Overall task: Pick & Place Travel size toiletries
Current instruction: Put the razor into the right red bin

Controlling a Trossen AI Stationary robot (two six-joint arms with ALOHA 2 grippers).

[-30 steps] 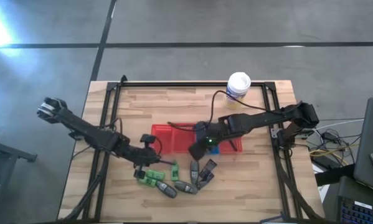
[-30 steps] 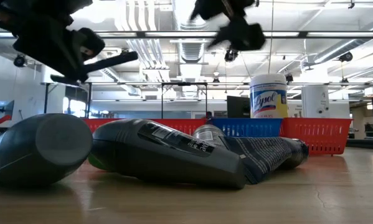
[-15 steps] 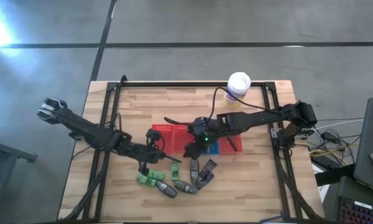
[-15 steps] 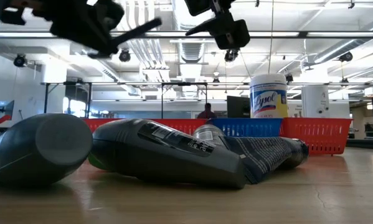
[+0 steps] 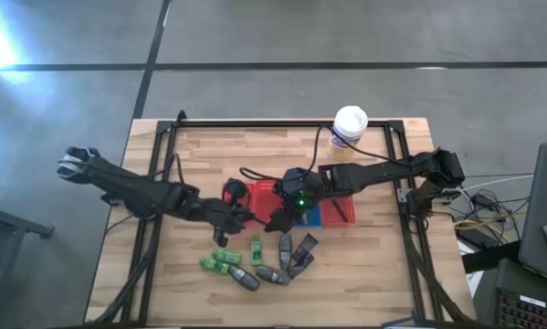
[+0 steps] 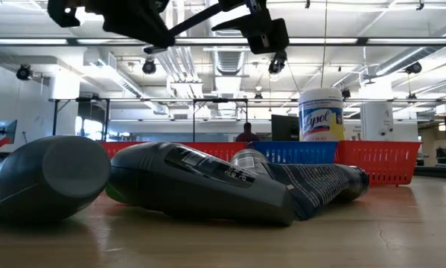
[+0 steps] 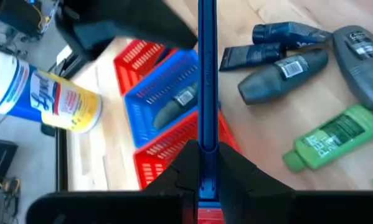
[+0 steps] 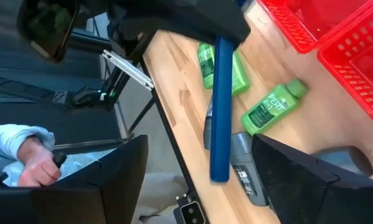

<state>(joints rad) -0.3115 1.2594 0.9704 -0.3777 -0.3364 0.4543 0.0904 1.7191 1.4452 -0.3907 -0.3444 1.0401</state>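
Left end effector (image 5: 246, 217) has risen from the loose toiletries to the red basket (image 5: 255, 190) at frame centre, clamped on a thin blue stick (image 7: 206, 81). Right end effector (image 5: 278, 222), spread wide, has shifted left beside it.

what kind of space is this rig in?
Likely an industrial lab or workshop: exposed ceiling ducts and strip lights, grey concrete floor, wooden table in a black frame, monitors behind.

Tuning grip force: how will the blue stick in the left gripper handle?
Probably stiff: the blue stick juts straight from the left gripper, no sag. Thin, so likely light. Gripped at one end, it may pivot if bumped. The right gripper hangs open nearby.
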